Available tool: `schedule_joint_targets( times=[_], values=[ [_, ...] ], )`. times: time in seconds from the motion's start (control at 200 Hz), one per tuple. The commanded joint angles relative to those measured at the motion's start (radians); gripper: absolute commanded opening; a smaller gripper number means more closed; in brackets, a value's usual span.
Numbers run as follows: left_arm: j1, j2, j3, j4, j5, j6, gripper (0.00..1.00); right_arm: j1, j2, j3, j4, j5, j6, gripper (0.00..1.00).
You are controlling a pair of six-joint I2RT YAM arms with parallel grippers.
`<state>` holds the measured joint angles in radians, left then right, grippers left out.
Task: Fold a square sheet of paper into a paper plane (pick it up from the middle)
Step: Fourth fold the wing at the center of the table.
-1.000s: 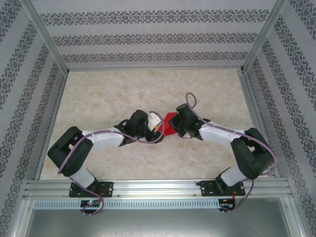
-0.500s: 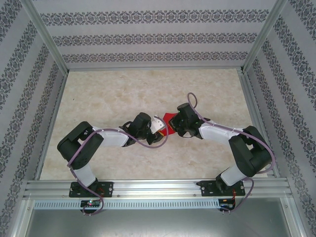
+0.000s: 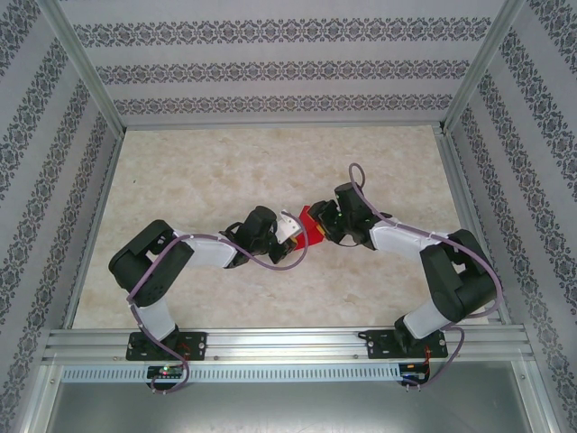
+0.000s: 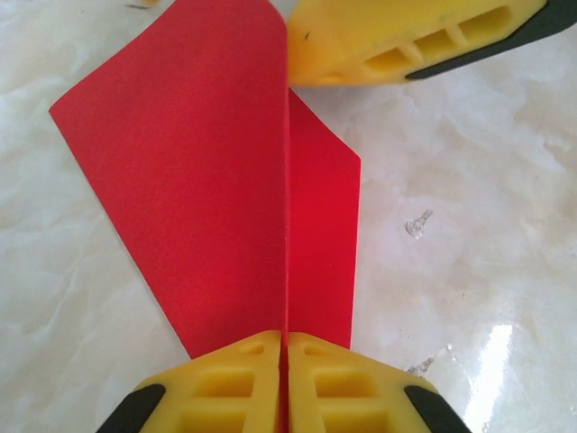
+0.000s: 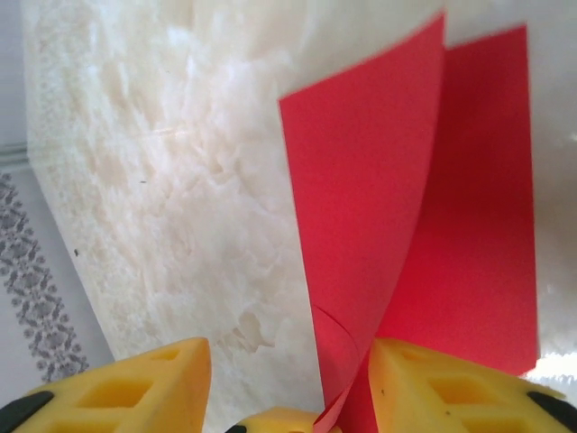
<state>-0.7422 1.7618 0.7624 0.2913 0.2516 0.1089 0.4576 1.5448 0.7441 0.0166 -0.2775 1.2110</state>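
Gripping the folded red paper (image 4: 225, 171) at one end of its crease with the left jaws, pressed together on it. Found over the middle of the worktop (image 3: 198, 180), with two flaps spread either side of the crease; cannot tell whether touching the worktop or hanging just above it. Noted right jaws apart at the opposite end, straddling the fold without clamping, with one yellow finger (image 4: 397, 41) just beside the paper's edge.

Judged risks:
- Held by one end only, so likely to droop, twist or spring open at the loose end.
- Could slip from the single pinch if tugged.
- Could crumple or take a stray crease if pushed into the worktop or closed on off-line.

Looked for containers on the worktop: none to report.
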Motion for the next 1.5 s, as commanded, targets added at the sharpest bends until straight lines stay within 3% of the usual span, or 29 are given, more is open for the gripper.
schedule_joint_targets(
  times=[0.0,0.27,0.46,0.619,1.494],
  values=[
    [-0.013,0.002,0.030,0.023,0.011,-0.149,0.08,-0.027,-0.047,-0.065,0.115,-0.071,-0.153,0.53],
    [-0.002,0.008,0.034,0.011,0.044,-0.398,0.07,-0.040,-0.070,-0.130,0.185,-0.160,-0.292,0.53],
    [0.004,0.010,0.011,0.052,0.035,-0.501,0.07,-0.037,-0.046,-0.151,0.188,-0.170,-0.312,0.46],
    [0.013,0.018,0.004,0.063,0.048,-0.542,0.08,-0.033,-0.013,-0.138,0.186,-0.179,-0.322,0.38],
    [0.043,0.040,0.023,-0.005,0.089,-0.624,0.17,-0.021,0.174,-0.057,0.185,-0.177,-0.336,0.40]
  ],
)
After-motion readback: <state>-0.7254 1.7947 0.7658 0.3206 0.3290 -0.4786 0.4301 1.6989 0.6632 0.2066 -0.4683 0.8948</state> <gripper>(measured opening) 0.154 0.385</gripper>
